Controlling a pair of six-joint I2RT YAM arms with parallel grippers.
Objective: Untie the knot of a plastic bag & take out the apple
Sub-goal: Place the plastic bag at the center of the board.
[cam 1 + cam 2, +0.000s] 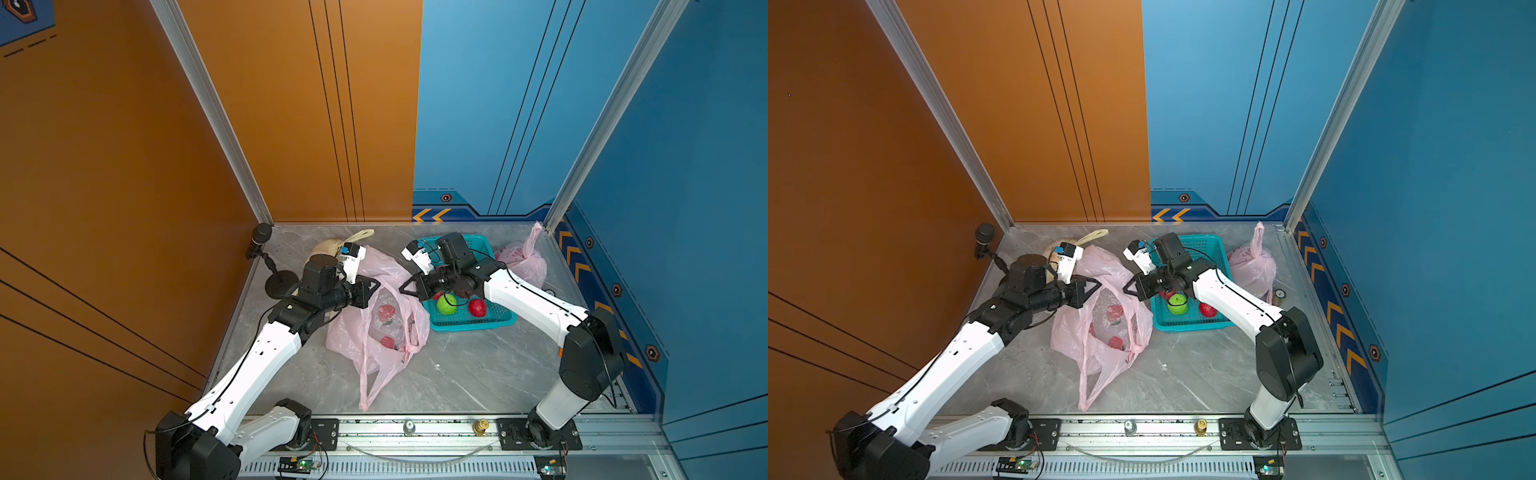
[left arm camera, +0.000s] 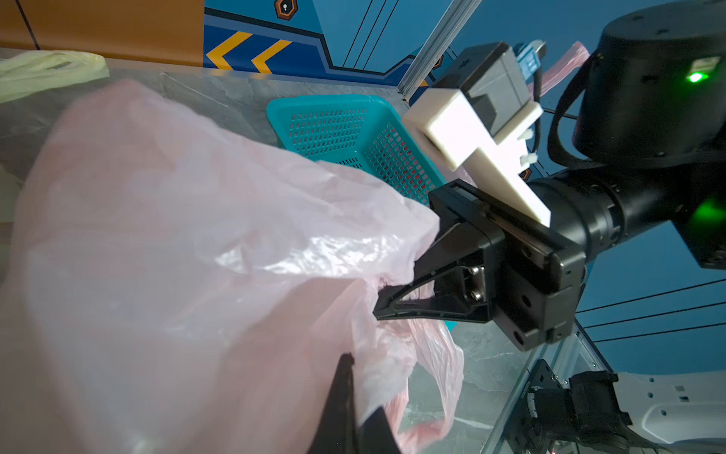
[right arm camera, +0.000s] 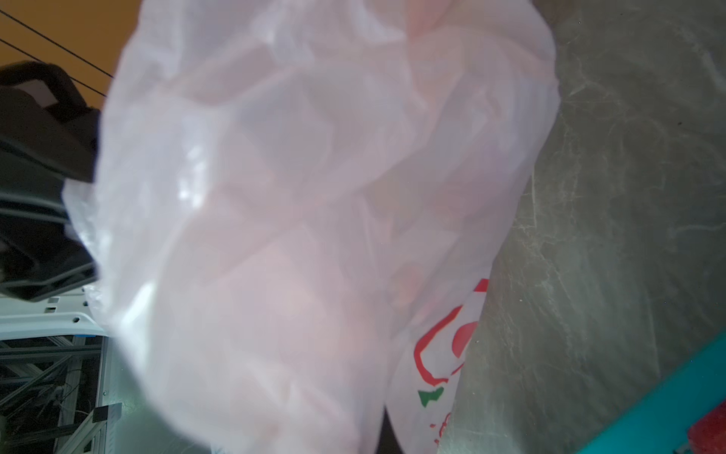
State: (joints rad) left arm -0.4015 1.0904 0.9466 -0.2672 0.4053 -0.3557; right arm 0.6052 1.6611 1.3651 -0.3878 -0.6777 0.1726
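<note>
Centrally, the pink plastic bag is held up off the table, with its mouth drawn apart between the two arms. No tight knot shows at the mouth in either top view. One long handle loop trails loose toward the front edge, so the untying step is judged done or very nearly so. A small red round shape seen through the film, part of the bag's print, sits low on the bag. The larger red-and-green patch above it is most likely the bag's printed logo.

The left gripper has its fingers pressed together on the near rim of the mouth. The right gripper is pinched shut on the opposite rim, and the left wrist view shows the film caught at its tip.

What remains, by this reading, is to free one arm, reach into the opening and lift the fruit clear.

Just beside the bag stands a teal basket holding a green fruit and a red fruit. To the right of it rests a second pink bag, tied, and a cream bag lies at the back.
</note>
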